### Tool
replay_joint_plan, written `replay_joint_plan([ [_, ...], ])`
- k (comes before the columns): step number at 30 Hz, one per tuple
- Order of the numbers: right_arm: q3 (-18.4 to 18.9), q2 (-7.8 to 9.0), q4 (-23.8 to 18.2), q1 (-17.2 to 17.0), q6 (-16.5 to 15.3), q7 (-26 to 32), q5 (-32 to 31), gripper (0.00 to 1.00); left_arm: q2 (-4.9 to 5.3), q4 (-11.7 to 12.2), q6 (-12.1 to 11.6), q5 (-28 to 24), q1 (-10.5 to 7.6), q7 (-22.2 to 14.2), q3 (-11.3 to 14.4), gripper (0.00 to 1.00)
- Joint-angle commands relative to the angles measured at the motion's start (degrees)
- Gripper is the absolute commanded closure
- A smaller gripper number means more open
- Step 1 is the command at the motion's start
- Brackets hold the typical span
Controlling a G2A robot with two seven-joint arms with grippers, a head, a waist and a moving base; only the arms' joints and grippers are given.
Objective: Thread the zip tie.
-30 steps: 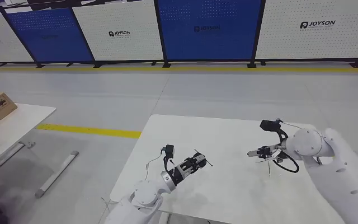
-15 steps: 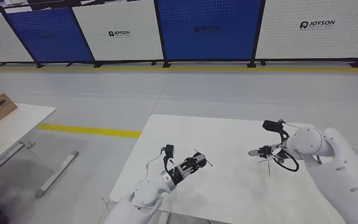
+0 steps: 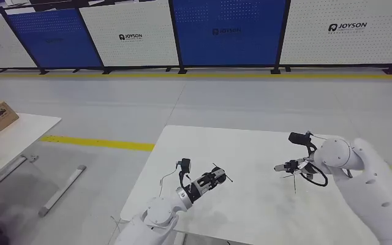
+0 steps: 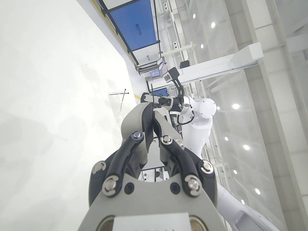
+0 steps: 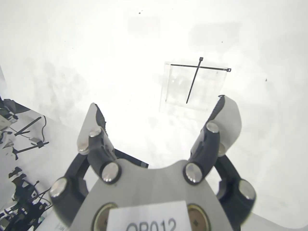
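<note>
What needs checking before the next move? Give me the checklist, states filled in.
1. Left gripper shut on the held zip tie: ok.
2. Right gripper open and empty: ok.
3. Crossed zip ties resting on the clear block: ok.
4. Right gripper down at the crossed zip ties: not ok, it is apart from them.
5. Held zip tie's head facing the right gripper: cannot tell.

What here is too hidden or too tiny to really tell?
Top view: held zip tie in left gripper, too small to tell head from tail.
Left wrist view: shut fingers hide where it is pinched.
Right wrist view: crossed zip ties lie on or inside the clear block; its see-through walls leave that unclear.
</note>
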Motion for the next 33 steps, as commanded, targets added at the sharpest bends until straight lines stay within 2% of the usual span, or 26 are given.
replay_joint_plan([
  [1,0.0,0.0,0.0,0.0,0.0,0.0,0.0,0.0,0.0,0.0,0.0,0.0,0.0,0.0,0.0,1.0],
  [12,0.0,0.0,0.0,0.0,0.0,0.0,0.0,0.0,0.0,0.0,0.0,0.0,0.0,0.0,0.0,1.0],
  [15,0.51,0.15,0.23,-0.99,-1.79,-0.96,0.89,0.0,0.0,0.0,0.0,0.0,0.0,0.0,0.0,1.0],
  [16,0.78,0.2,0.51,-1.07,-1.21,-0.46,1.26,0.0,0.0,0.0,0.0,0.0,0.0,0.0,0.0,1.0],
  [18,0.44,0.12,1.72,-0.51,3.68,0.0,0.13,0.0,0.0,0.0,0.0,0.0,0.0,0.0,0.0,1.0],
  [19,-0.21,-0.02,1.31,-0.24,4.69,-0.01,-0.95,0.0,0.0,0.0,0.0,0.0,0.0,0.0,0.0,1.0],
  [21,-1.21,-0.23,0.68,-0.1,3.5,0.0,-1.23,0.0,0.0,0.0,0.0,0.0,0.0,0.0,0.0,1.0],
  [32,-1.16,-0.23,0.73,-0.08,3.53,-0.1,-1.26,0.0,0.0,0.0,0.0,0.0,0.0,0.0,0.0,1.0],
  [33,-1.21,-0.25,0.68,-0.68,2.74,-1.11,-1.02,0.0,0.0,0.0,0.0,0.0,0.0,0.0,0.0,1.0],
])
